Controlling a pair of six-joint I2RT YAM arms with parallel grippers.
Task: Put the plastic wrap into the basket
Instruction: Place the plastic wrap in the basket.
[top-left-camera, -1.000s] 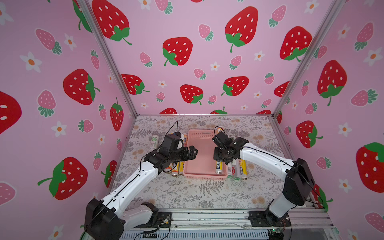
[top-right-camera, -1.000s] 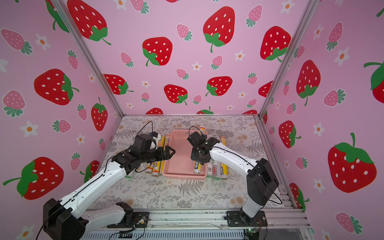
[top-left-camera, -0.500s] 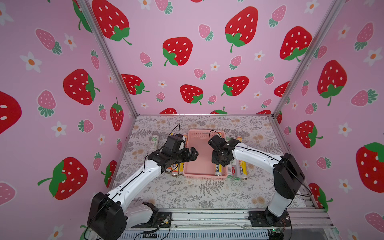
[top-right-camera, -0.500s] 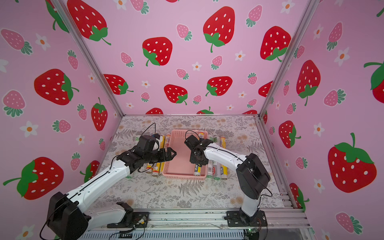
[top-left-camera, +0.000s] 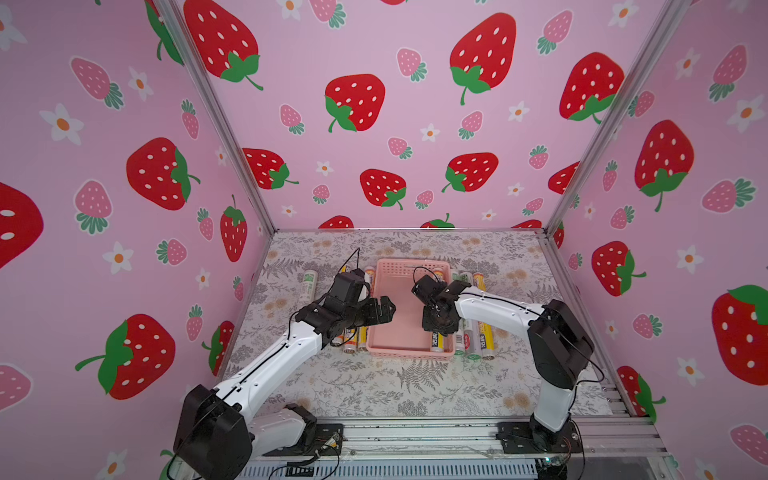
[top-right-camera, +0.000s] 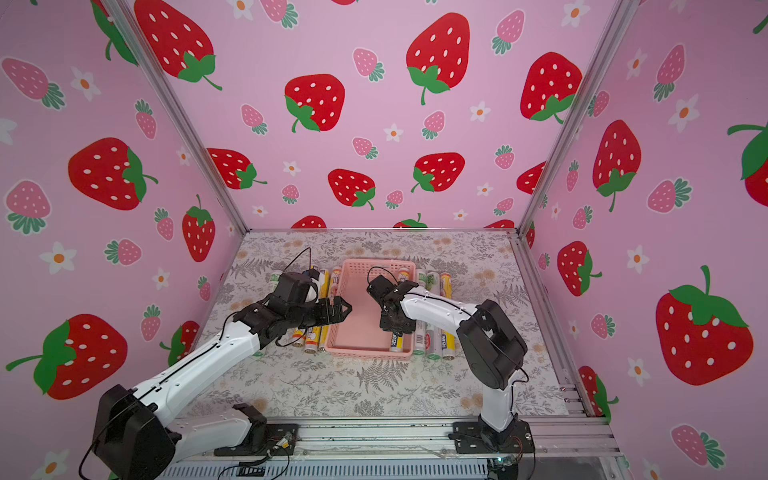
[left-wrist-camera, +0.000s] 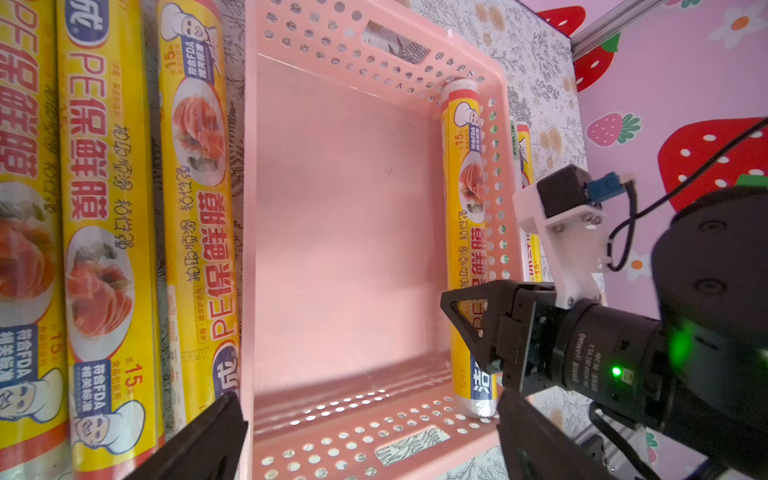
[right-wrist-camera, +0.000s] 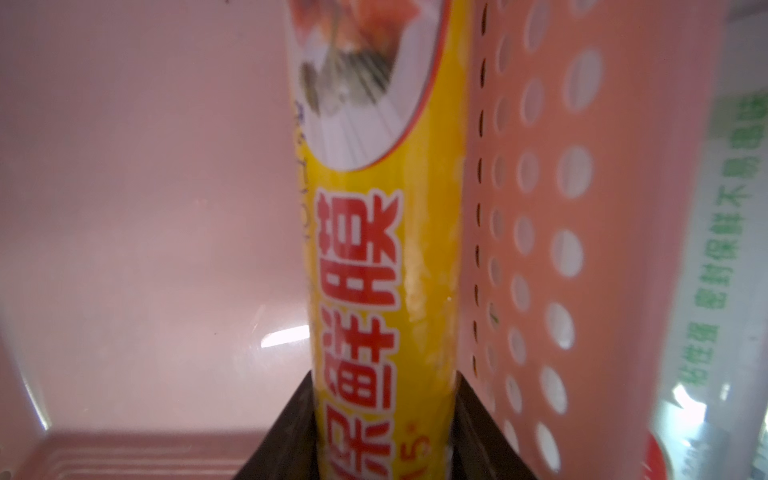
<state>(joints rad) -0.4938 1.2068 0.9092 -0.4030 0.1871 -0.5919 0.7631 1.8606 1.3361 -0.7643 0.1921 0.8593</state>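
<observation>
Roll (left-wrist-camera: 467, 199) lies tight along basket (left-wrist-camera: 249, 208) wall, wide floor beside it.

Site classed as a purpose-built robot test enclosure, not a home or a shop. Evidence: pink strawberry-print backdrop panels (top-left-camera: 291, 62) set in aluminium frame posts (top-left-camera: 222, 124); a floral-patterned tabletop sheet (top-left-camera: 415, 386); white robot arms (top-left-camera: 274, 361) bolted to a slotted metal rail (top-left-camera: 415, 434), with cabling exposed.

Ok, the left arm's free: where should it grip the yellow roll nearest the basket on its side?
Probably mid-length on the yellow roll, from straight above, jaws across it: it lies flat, close between the basket and the next roll.
</observation>
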